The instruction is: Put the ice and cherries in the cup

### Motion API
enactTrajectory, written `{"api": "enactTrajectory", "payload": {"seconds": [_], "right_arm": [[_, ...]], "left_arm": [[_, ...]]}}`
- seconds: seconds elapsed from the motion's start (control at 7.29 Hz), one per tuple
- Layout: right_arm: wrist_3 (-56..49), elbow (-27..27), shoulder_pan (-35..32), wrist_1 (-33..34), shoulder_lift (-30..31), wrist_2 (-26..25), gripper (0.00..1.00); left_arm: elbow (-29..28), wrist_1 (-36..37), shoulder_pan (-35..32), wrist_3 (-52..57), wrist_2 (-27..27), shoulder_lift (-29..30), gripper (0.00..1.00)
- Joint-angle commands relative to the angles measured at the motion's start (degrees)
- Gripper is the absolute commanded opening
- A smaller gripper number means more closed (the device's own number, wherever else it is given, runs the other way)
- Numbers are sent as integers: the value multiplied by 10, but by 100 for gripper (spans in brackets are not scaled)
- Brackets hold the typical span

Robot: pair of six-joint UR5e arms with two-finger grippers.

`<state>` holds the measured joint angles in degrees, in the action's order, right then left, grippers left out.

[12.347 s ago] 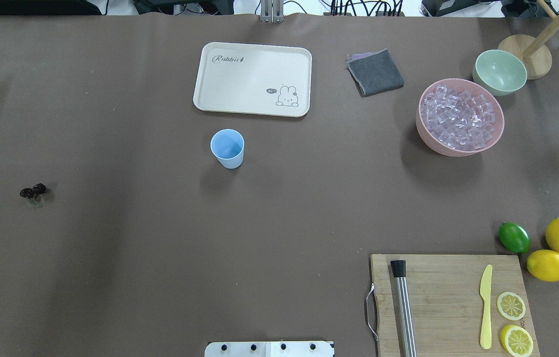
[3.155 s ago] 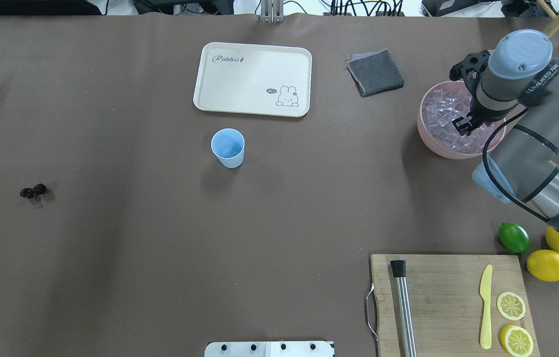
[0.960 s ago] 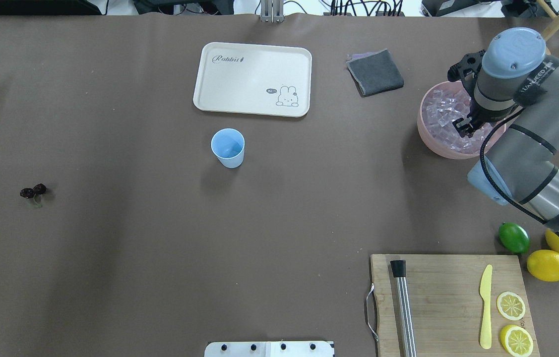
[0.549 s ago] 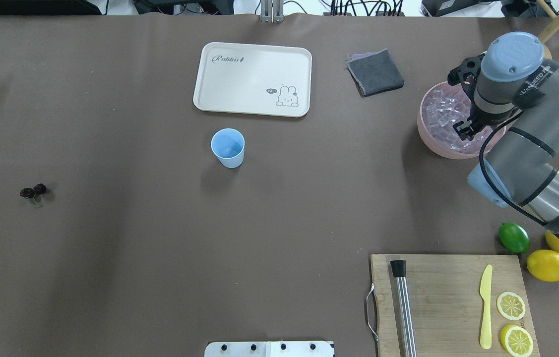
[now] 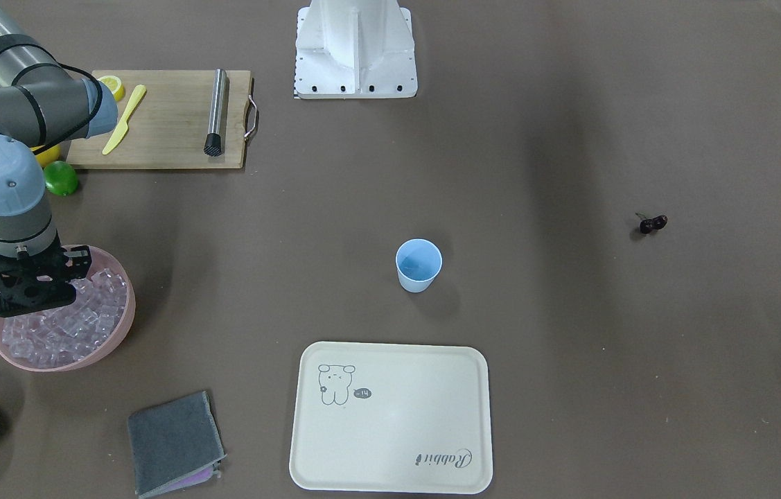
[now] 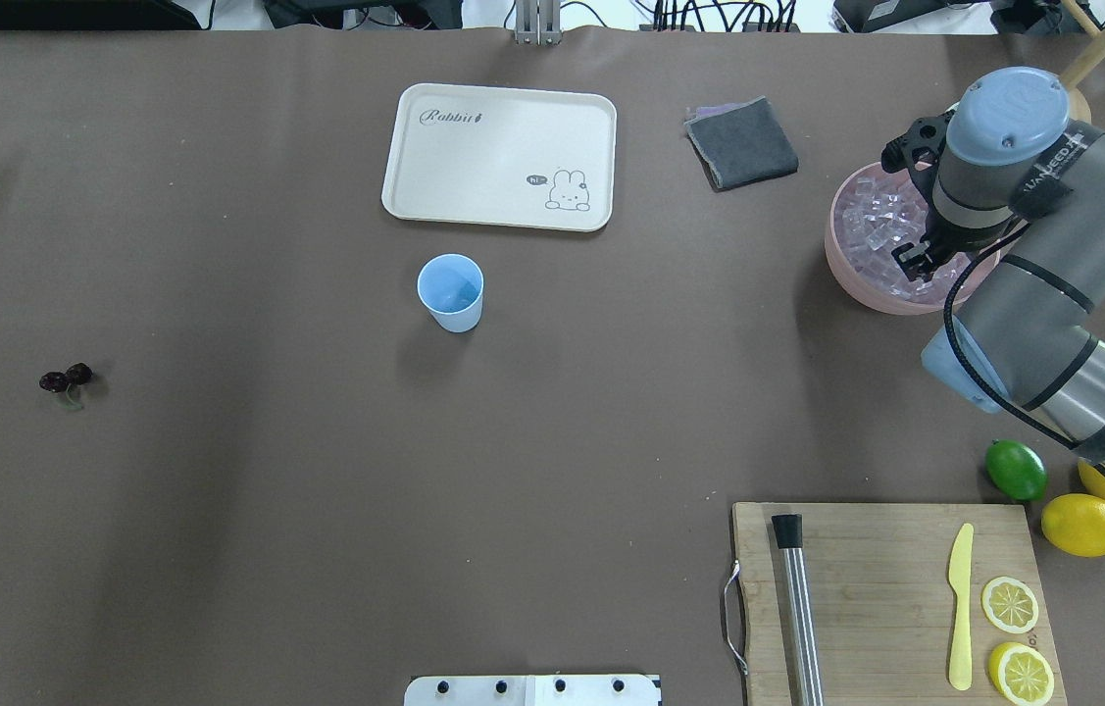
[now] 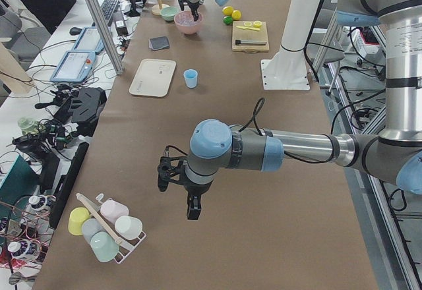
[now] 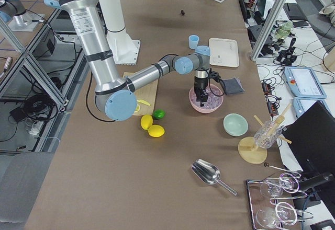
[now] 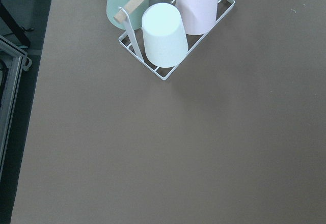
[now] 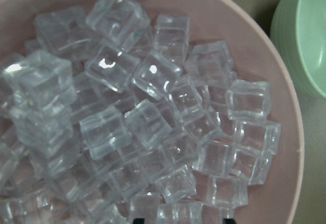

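The right gripper (image 10: 181,219) hangs low over the pink bowl (image 10: 290,132), pointing straight down into the heap of ice (image 10: 147,76) that fills it. In its wrist view only the dark fingertips (image 10: 227,221) show at the lower edge; they stand well apart, with loose cubes lying under the gap, and nothing is clamped between them. The pale green bowl (image 10: 305,35) sits just beside the pink one, to this gripper's right and on the side away from the robot. The cup (image 6: 450,292) stands upright on the bare table (image 6: 552,441) well off to the gripper's left, and whether anything lies in it cannot be made out. The cherries (image 6: 66,377) lie much farther left again, past the cup and a little nearer the robot. Between the cup and the gripper, on the far side of the table, are a cream tray (image 6: 498,157) and a folded grey cloth (image 6: 741,142), the cloth being the nearer to the gripper. Toward the robot from the gripper lie a lime (image 6: 1016,470), a lemon (image 6: 1084,525) and a wooden cutting board (image 6: 880,588). The left gripper (image 7: 192,209) hangs above the table at its far left end, well apart from the cup; whether its fingers are parted or closed cannot be told. Its wrist camera looks down on a wire rack (image 9: 168,74) of upturned cups just ahead of it
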<state>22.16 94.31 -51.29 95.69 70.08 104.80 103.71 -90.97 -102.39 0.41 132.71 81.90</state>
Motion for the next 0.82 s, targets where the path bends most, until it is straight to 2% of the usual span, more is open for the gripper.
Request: {"api": "enactTrajectory", "payload": {"seconds": [0.0, 0.69], "right_arm": [[-30, 5, 6, -1, 0, -2, 59], [-92, -10, 10, 0, -5, -10, 53]], "left_arm": [[-2, -1, 0, -1, -1, 0, 98], [0, -1, 0, 0, 0, -1, 98]]}}
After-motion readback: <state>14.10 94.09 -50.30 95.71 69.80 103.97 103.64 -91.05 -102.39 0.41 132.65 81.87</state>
